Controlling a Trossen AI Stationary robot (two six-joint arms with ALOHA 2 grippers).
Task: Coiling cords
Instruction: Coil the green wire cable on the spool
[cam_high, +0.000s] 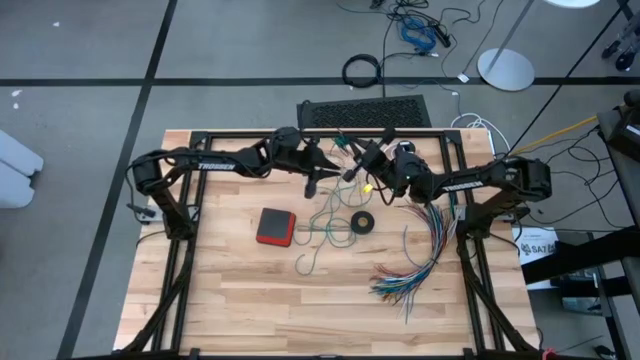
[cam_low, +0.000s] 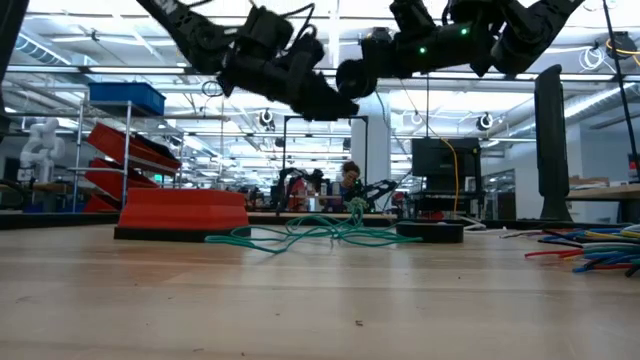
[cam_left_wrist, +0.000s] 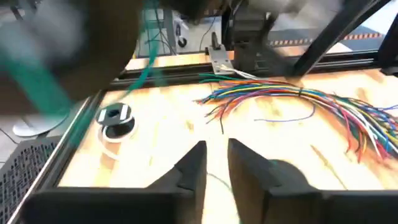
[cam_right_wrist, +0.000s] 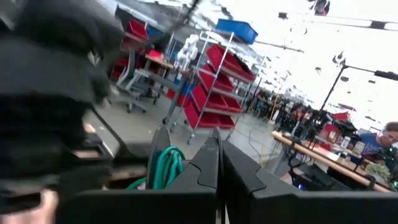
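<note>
Coiling looked barely begun: the teal-green cord (cam_high: 322, 232) lay in a loose tangle on the counter (cam_high: 230, 300) beside the red box (cam_high: 276, 227). The right gripper (cam_right_wrist: 219, 163), jaws pressed together, pinched teal loops aloft; the left gripper (cam_left_wrist: 217, 163) hung slightly spread, empty

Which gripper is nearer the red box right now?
Left. The left gripper hangs above the table just up and right of the red box; the right gripper is farther off, beyond the green cord.
</note>
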